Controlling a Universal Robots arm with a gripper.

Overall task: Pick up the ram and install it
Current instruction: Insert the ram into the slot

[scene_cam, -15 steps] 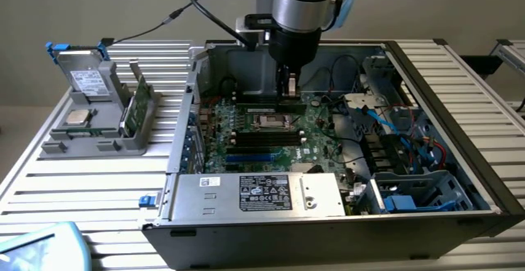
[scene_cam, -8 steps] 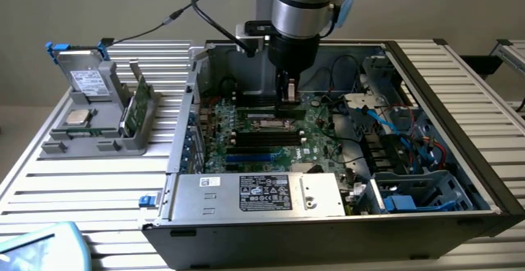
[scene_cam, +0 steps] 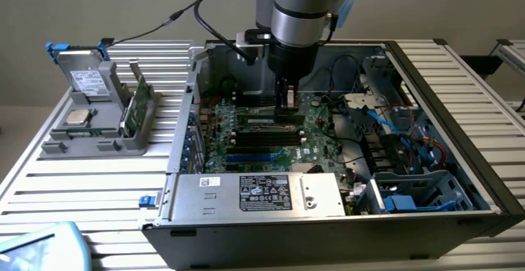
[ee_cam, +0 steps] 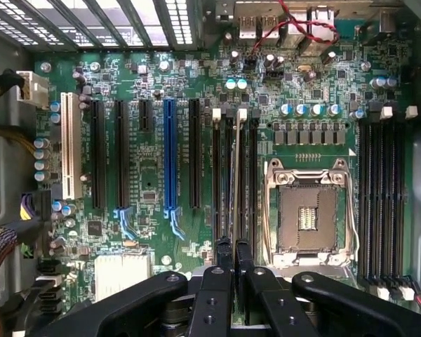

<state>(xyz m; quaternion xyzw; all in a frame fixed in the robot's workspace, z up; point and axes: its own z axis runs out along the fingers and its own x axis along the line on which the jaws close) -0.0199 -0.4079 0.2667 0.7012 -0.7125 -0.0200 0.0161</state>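
Above motherboard [ee_cam: 147, 175], jaws clamped on ram [ee_cam: 236, 182].

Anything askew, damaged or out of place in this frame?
Nothing stands out. The gripper holds the ram edge-on and parallel to the memory slots beside the empty CPU socket; no bent or loose parts show on the motherboard.

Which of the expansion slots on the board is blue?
The long blue slot, sitting between a short black slot and a long black one. Every other slot in the row is black, except the white slot at the end.
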